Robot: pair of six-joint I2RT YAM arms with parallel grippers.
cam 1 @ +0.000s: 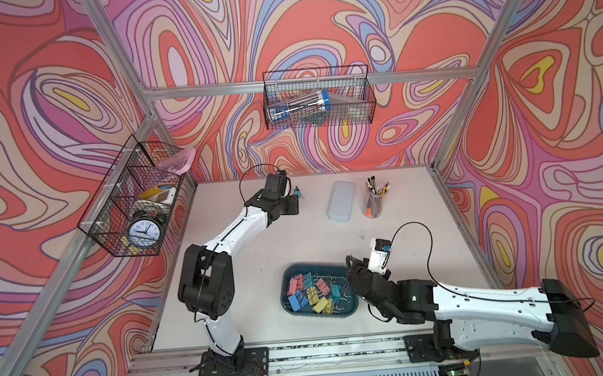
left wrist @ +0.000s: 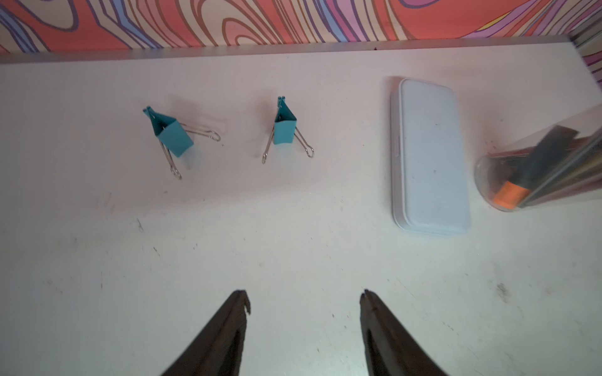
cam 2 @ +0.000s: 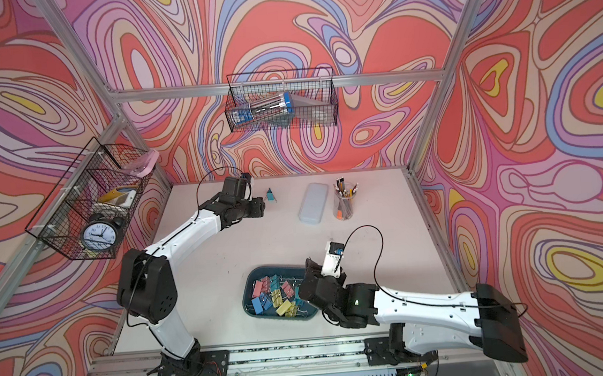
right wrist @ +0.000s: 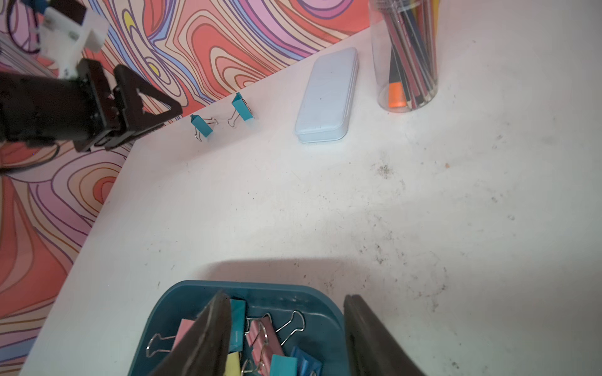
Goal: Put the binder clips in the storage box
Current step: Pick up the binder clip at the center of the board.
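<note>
Two binder clips (left wrist: 285, 128) stand at the table's (cam 1: 260, 242) 12 o'clock; the rest lie in the storage box (cam 1: 313, 267) at 6. Left gripper (left wrist: 304, 299) and right gripper (right wrist: 286, 301) gape partway, both empty. Likely light, stiff, slick: pinch the teal body's flat sides

Swirling wallpaper (cam 1: 318, 31) in coral, lilac, blue and yellow covers the walls, filling the upper half and both sides of both top views. A bare aluminium frame (cam 1: 235, 88) stands in front of it, with posts slanting up from the far corners and a crossbar across the middle. The table (cam 1: 296, 243), pale and scuffed with dark specks, takes the lower centre. One black wire basket (cam 1: 352, 74) hangs on the crossbar at upper centre, and another (cam 1: 107, 213) hangs on the bar at left. A metal rail (cam 1: 322, 350) runs along the bottom edge. The light is soft and even.
</note>
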